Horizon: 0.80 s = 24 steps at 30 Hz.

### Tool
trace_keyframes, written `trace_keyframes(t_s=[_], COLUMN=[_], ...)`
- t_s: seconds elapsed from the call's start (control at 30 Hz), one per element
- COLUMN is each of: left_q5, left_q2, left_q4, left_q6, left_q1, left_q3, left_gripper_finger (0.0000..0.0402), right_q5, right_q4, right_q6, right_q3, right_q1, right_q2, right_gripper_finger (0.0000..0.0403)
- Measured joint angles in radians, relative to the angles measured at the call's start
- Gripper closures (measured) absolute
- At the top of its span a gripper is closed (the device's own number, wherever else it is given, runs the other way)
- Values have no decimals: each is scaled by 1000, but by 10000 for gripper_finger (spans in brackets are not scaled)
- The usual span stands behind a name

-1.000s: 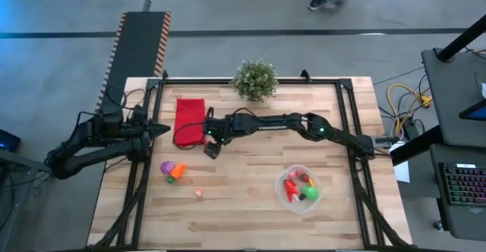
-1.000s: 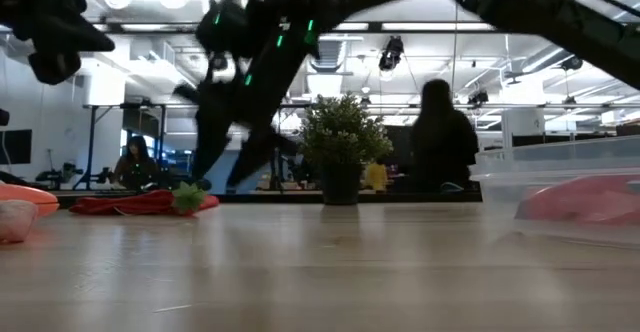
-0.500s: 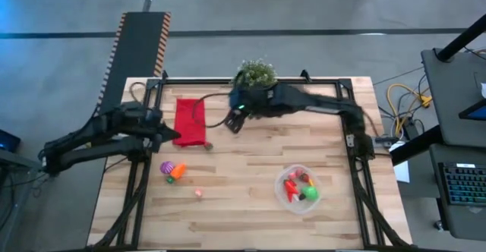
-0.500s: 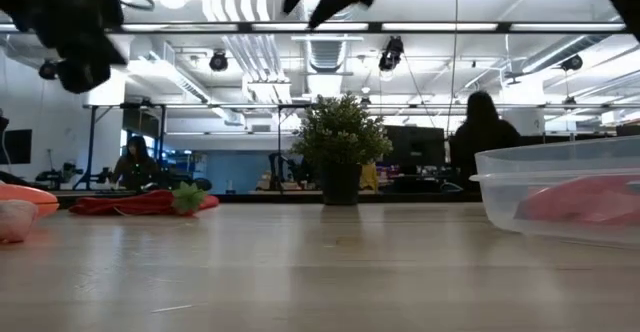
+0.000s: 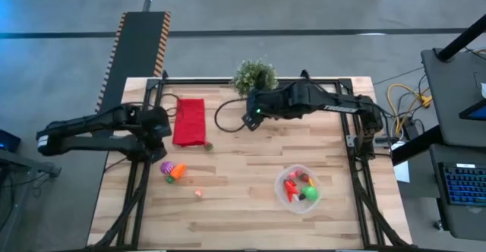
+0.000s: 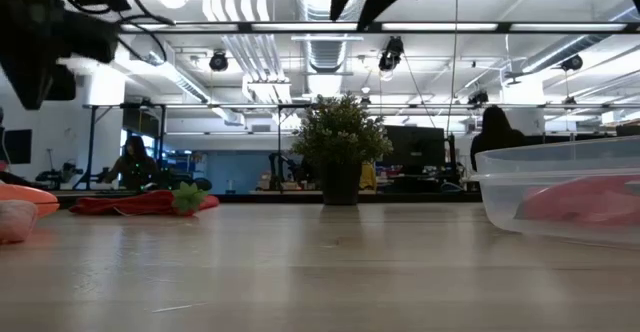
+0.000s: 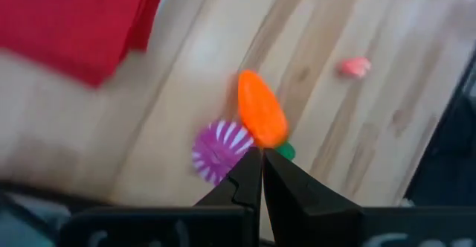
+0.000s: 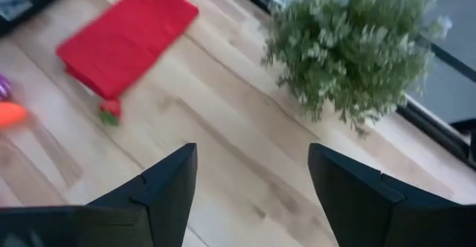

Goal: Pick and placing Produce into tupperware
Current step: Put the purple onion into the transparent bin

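Right gripper (image 5: pixel 247 123): we see it raised over the far middle of the table, near the potted plant (image 5: pixel 255 76) — fingers (image 8: pixel 160 186) spread wide, nothing between them.
Left gripper (image 7: pixel 260 174): we find it at the table's left edge, above the loose produce; its two fingers are pressed together with nothing in them.
Tupperware (image 5: pixel 301 189): we place the round clear container on the near right part of the wooden table (image 5: pixel 250 218), well apart from both grippers. It holds several pieces — red, orange and green ones show from above.
Loose produce: an orange carrot (image 7: pixel 262 118) lies touching a purple-and-white striped piece (image 7: pixel 217 151) on the left side; a small pink piece (image 5: pixel 198 193) sits nearer the front, apart from them.
Small red and green piece (image 5: pixel 208 145): just beside the near corner of the red cloth (image 5: pixel 190 121).
Red cloth: folded, at the far left of the table, left of the plant.
Room behind: we see people standing among desks in the low view.
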Motion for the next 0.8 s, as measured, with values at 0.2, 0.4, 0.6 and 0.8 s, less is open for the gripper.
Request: trace_keyframes(t_s=[0.2, 0.4, 0.6, 0.8], left_q5=[-197, -292, -357, -355], left_q2=[64, 10, 55, 205], left_q4=[25, 230, 274, 274], left_q6=[-398, -849, -1122, -1294], left_q1=[-114, -261, -435, -519], left_q3=[-15, -99, -151, -90], left_gripper_finger=[402, 402, 401, 394], right_q5=[-38, -109, -191, -217], right_q4=[5, 13, 52, 51], right_q6=[19, -41, -213, -380], right_q3=[-93, -120, -121, -125], right_q1=[1, 4, -31, -81], right_q2=[1, -22, -102, -203], right_gripper_finger=[152, 154, 154, 154])
